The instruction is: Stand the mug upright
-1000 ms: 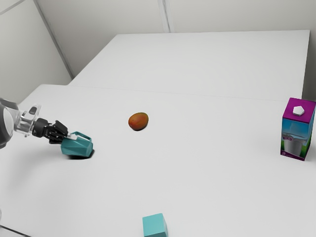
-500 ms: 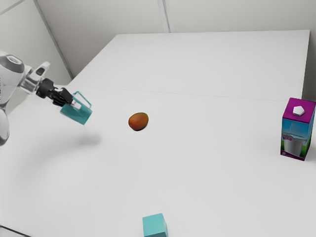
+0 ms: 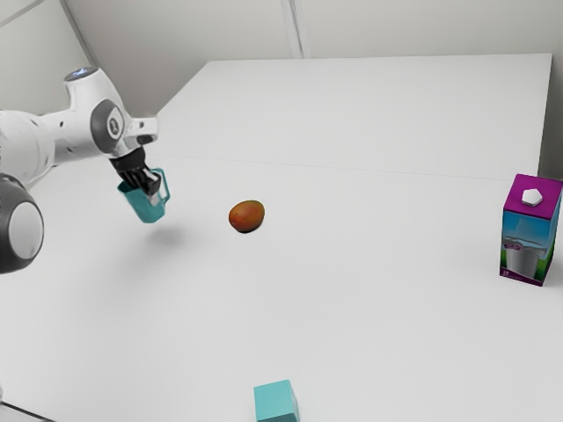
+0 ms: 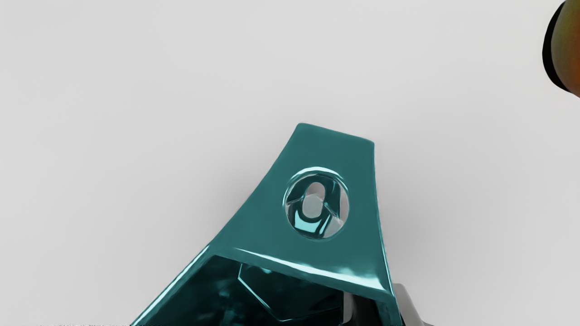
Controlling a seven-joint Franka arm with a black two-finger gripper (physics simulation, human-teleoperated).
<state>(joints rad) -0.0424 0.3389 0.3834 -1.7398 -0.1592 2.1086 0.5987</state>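
Note:
The gripper [image 3: 150, 182] points downward at the exterior view's left, shut on the teal mug [image 3: 149, 209], which hangs above the table with its shadow below. The mug leans a little, its rim higher than its base, and its handle is toward the exterior view's right. In the wrist view the teal mug [image 4: 333, 156] shows its outer wall and part of its dark inside. There the gripper [image 4: 389, 310] pinches the wall near the rim, one finger inside the mug and a pale fingertip outside.
A reddish-orange mango [image 3: 246, 215] lies on the table [image 3: 352, 290] to the exterior view's right of the mug. A teal cube [image 3: 276, 402] sits at the near edge of the exterior view, and a purple-topped carton [image 3: 530, 230] stands far to its right.
My hand has risen from the table with the mug and swung from a sideways reach to pointing down. The mug has turned from lying on its side to nearly upright.

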